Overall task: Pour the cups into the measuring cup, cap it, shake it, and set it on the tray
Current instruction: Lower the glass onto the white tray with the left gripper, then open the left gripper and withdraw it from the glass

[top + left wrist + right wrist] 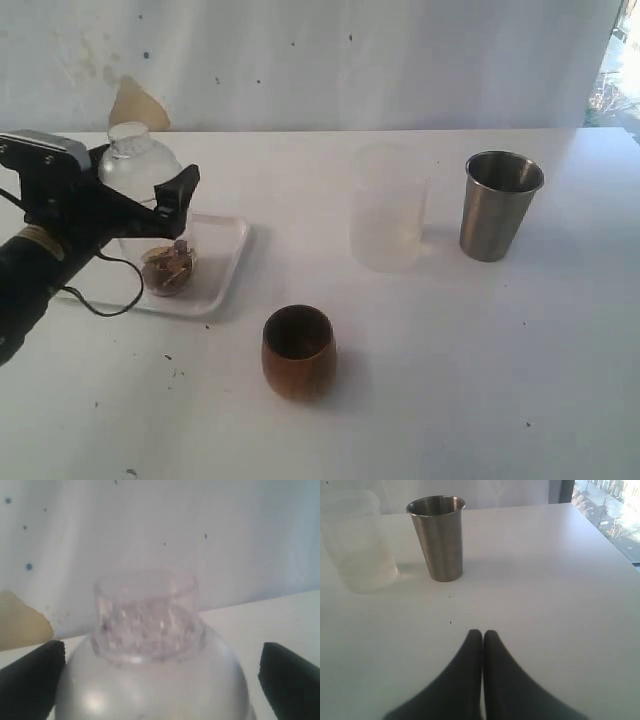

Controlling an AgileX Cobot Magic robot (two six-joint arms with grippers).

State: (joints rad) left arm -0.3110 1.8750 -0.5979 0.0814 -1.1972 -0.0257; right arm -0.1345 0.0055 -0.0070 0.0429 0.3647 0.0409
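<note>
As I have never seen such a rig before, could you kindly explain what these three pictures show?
It is a robot with two arms, each ending in a two-fingered tool. One picture comes from a camera off the arms that sees the whole table. The other two come from cameras on the left and right wrists, looking out past each tool.

On the table stand a wooden cup, a steel tumbler and a frosted cup. At the left, a white tray bears the clear measuring cup, which has something brown at its bottom and a domed cap on top.

The left tool is open, with its fingers on either side of the cap, so it holds nothing. The right tool is shut and empty, and it faces the tumbler and the frosted cup.
</note>
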